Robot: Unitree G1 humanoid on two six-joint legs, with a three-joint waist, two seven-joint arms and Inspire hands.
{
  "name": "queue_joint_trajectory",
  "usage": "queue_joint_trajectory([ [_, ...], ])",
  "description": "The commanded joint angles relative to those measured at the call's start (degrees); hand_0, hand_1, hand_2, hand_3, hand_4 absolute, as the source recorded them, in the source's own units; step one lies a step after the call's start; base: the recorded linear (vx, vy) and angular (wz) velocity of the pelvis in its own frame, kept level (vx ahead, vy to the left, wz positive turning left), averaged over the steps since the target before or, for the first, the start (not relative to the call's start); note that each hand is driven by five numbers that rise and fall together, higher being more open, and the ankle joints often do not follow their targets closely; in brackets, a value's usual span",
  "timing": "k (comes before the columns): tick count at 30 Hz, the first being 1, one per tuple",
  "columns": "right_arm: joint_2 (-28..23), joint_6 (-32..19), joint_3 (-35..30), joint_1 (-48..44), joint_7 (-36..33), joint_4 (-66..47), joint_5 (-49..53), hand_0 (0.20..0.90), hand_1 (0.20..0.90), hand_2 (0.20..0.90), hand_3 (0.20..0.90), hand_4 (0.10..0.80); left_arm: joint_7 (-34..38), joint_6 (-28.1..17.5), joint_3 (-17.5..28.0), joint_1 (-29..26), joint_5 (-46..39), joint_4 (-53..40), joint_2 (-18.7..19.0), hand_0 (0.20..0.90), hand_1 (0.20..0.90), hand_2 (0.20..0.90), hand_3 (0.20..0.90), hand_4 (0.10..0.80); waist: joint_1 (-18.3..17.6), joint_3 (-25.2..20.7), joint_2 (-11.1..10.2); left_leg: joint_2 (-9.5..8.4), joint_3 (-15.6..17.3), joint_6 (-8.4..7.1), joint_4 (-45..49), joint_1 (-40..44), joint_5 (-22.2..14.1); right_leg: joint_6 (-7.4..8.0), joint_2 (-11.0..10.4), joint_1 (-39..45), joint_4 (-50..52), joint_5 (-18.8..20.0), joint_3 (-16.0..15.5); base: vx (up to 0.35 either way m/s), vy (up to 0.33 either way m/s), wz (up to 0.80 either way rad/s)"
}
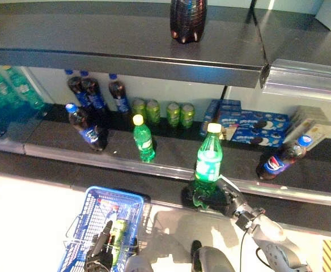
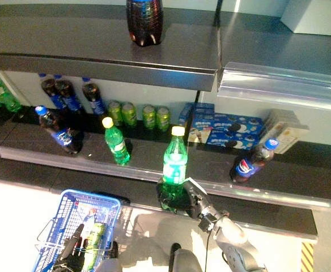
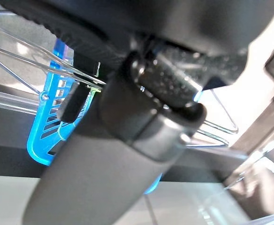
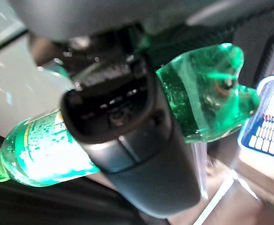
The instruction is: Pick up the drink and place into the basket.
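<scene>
Left eye view: the right hand (image 1: 225,199) is clamped on the base of an upright green bottle (image 1: 208,161), right of the blue basket (image 1: 92,211); the left hand (image 1: 100,249) grips the basket's wire handle.
Left wrist view: curled fingers (image 3: 127,140) wrap that handle (image 3: 43,63).
Right wrist view: the thumb (image 4: 141,154) crosses the bottle (image 4: 207,93).

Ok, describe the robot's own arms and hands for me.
Both arms are silver-grey with smooth rounded shells. Each ends in a dark, near-black hand: the right hand sits on a bulky metallic wrist joint, and the left hand shows slim dark fingers. No markings are visible.
</scene>
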Motion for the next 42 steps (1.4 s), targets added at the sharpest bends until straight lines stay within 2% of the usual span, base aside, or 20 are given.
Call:
queue_joint_trajectory([
  [1,1.8,-11.1,-2.5,-3.2,8.0,-7.5,9.6,0.3,0.3,0.3,0.2,0.1,-8.3,-3.1,1.4,2.3,-1.2,-6.6,3.6,0.3,0.3,0.3,0.2,0.1,-1.4,-3.4,-1.9,1.45,1.9,-18.11,2.6,-3.0,18.6,0.93,1.5,13.0,-16.3,4.1,-1.9,-0.087,0.015,0.74],
  [4,1.1,-11.4,-1.7,-3.2,11.6,-7.5,10.7,0.3,0.3,0.3,0.2,0.1,-10.2,-4.1,0.6,3.1,-2.1,-8.0,3.2,0.3,0.3,0.3,0.2,0.1,-1.1,-4.1,-3.2,-1.23,-1.2,-16.9,7.5,-1.7,14.2,1.07,-0.4,12.4,-17.5,5.3,-1.8,-0.116,0.086,0.45],
  [7,0.1,-11.6,-0.8,-3.2,15.6,-8.4,11.4,0.3,0.3,0.3,0.2,0.1,-11.4,-4.8,0.0,2.5,-1.3,-10.6,2.9,0.3,0.3,0.3,0.2,0.1,-1.5,-5.9,-3.1,-3.57,-2.6,-16.57,7.6,2.8,11.0,1.25,-1.1,11.3,-18.7,6.3,-2.5,-0.131,0.202,0.43],
  [10,0.3,-11.2,-0.3,-3.2,17.6,-8.8,12.4,0.3,0.3,0.3,0.2,0.1,-11.5,-4.6,-0.6,1.6,-0.5,-11.9,3.5,0.3,0.3,0.3,0.2,0.1,-1.8,-6.8,-2.5,-3.02,-1.4,-16.86,3.3,4.5,11.4,1.49,-1.1,11.5,-18.9,6.3,-3.3,-0.035,0.176,0.54],
  [14,1.7,-9.7,2.1,-4.5,19.2,-9.3,13.4,0.3,0.3,0.3,0.2,0.1,-12.9,-4.7,-2.1,0.1,0.3,-13.3,4.0,0.3,0.3,0.3,0.2,0.1,-1.0,-7.6,-1.5,-4.33,-1.6,-16.64,1.6,5.7,9.6,2.35,-2.6,12.1,-20.0,7.4,-4.4,-0.023,0.204,0.66],
  [17,3.0,-9.4,4.7,-5.3,21.0,-10.0,12.4,0.3,0.3,0.3,0.2,0.1,-13.6,-5.1,-3.6,0.5,2.0,-16.4,4.3,0.3,0.3,0.3,0.2,0.1,0.1,-8.2,-1.1,-6.06,-2.0,-15.98,0.7,6.5,7.4,3.14,-3.9,12.5,-20.8,8.4,-4.9,-0.022,0.171,0.2],
  [18,3.0,-9.4,4.7,-5.3,21.0,-10.0,12.4,0.3,0.3,0.3,0.2,0.1,-13.6,-5.1,-3.6,0.5,2.0,-16.4,4.3,0.3,0.3,0.3,0.2,0.1,0.1,-8.2,-1.1,-6.06,-2.0,-15.98,0.7,6.5,7.4,3.14,-3.9,12.5,-20.8,8.4,-4.9,-0.01,0.092,0.05],
  [20,3.3,-9.3,7.0,-6.1,22.3,-10.9,12.4,0.3,0.3,0.3,0.2,0.1,-13.8,-4.7,-4.1,1.3,2.4,-19.9,5.0,0.3,0.3,0.3,0.2,0.1,1.1,-8.6,-1.1,-7.4,-1.8,-15.17,-0.2,7.4,5.4,3.76,-4.7,13.1,-21.4,9.2,-5.1,0.001,0.169,0.08],
  [22,3.9,-9.2,8.7,-6.4,23.3,-12.0,12.3,0.3,0.3,0.3,0.2,0.1,-15.1,-4.8,-4.3,2.1,3.6,-22.5,5.8,0.3,0.3,0.3,0.2,0.1,1.6,-9.0,-1.2,-8.31,-1.4,-14.44,-0.9,8.1,4.5,4.14,-4.9,13.6,-22.5,10.2,-4.8,0.034,0.167,0.04],
  [27,4.1,-8.5,10.5,-6.6,24.1,-14.2,11.9,0.3,0.3,0.3,0.2,0.1,-15.7,-4.4,-4.1,3.0,5.3,-26.6,6.6,0.3,0.3,0.3,0.2,0.1,2.2,-9.2,-1.2,-9.12,-1.8,-13.62,-2.0,8.6,4.1,4.55,-4.9,13.9,-23.4,11.0,-3.4,0.029,0.067,0.0],
  [29,4.0,-9.0,11.5,-7.7,21.5,-15.8,12.8,0.3,0.3,0.3,0.2,0.1,-16.2,-3.7,-5.3,3.5,6.7,-30.2,7.4,0.3,0.3,0.3,0.2,0.1,2.8,-9.2,-1.4,-9.69,-3.1,-13.13,-2.5,8.5,4.1,4.4,-4.4,14.0,-23.7,11.1,-2.1,0.029,0.044,0.17],
  [33,5.4,-11.7,13.0,-10.6,12.9,-16.3,8.9,0.3,0.3,0.3,0.2,0.1,-18.4,-1.2,-7.0,5.2,10.3,-37.6,8.3,0.3,0.3,0.3,0.2,0.1,5.1,-9.2,-1.4,-9.84,-3.5,-12.96,-3.2,8.5,4.3,5.08,-5.4,14.6,-25.5,12.7,-3.8,0.01,0.004,0.21],
  [42,5.9,-15.8,15.4,-14.9,2.3,-15.8,4.3,0.3,0.3,0.3,0.2,0.1,-21.9,3.2,-11.0,8.1,9.9,-49.0,11.8,0.3,0.3,0.3,0.2,0.1,7.6,-9.3,-0.5,-9.76,-3.6,-12.56,-4.3,8.8,4.5,5.88,-6.5,14.8,-26.0,13.6,-5.1,0.026,0.029,0.07],
])
